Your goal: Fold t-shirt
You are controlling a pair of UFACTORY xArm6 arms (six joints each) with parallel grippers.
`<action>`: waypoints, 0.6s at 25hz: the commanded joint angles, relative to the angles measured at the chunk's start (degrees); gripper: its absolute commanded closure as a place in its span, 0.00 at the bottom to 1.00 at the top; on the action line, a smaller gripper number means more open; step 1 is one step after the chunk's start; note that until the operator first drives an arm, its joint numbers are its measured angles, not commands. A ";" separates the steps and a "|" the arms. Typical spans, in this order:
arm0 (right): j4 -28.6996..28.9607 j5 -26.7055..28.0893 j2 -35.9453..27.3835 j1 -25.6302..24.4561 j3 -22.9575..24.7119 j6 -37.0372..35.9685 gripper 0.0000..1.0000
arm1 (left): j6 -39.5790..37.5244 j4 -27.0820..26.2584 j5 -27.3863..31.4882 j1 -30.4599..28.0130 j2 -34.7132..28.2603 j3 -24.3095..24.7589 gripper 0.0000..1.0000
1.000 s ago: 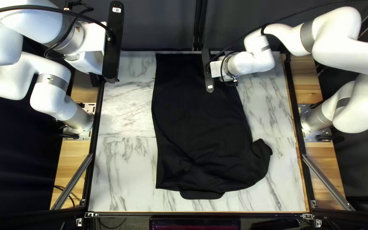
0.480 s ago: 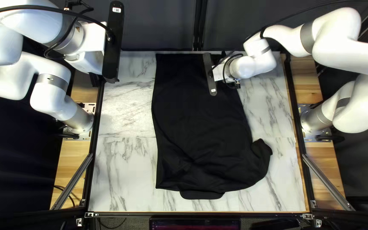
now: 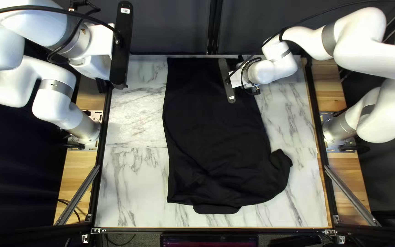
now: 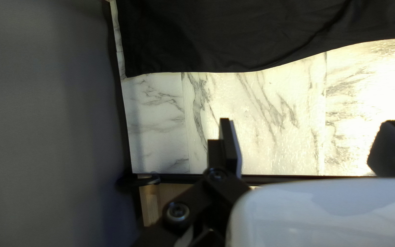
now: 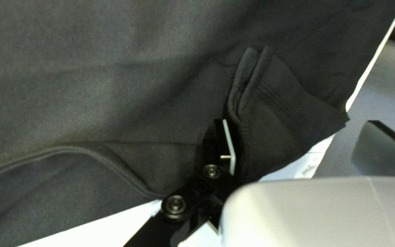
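In the top left view the black t-shirt lies spread from the table's far edge towards the near one, a bunched part sticking out at its near right. My left gripper hangs left of the shirt, while my right gripper is over its far right edge, fingertips hidden there. In the left wrist view my left gripper is wide open with nothing between its fingers, the shirt ahead. The right wrist view has my right gripper open above the shirt, around a folded flap.
The marble-patterned table shows bare along the shirt's left and right sides. A dark curtain hangs behind the far edge, and black frame rails border both sides.
My right gripper has shifted slightly to the right in the top left view and turned a little. My left arm and the shirt look unmoved.
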 commanded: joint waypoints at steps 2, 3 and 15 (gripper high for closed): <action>-0.97 -0.05 1.54 -0.90 -1.46 -0.65 0.00 | 0.00 0.00 0.00 0.00 0.00 0.00 0.00; -0.77 -0.07 1.51 -1.08 -1.58 -1.10 0.00 | 0.00 0.00 0.00 0.00 0.00 0.00 0.00; 0.67 -3.55 1.50 -3.34 -2.49 -3.03 0.00 | 0.00 0.00 0.00 0.00 0.00 0.00 0.00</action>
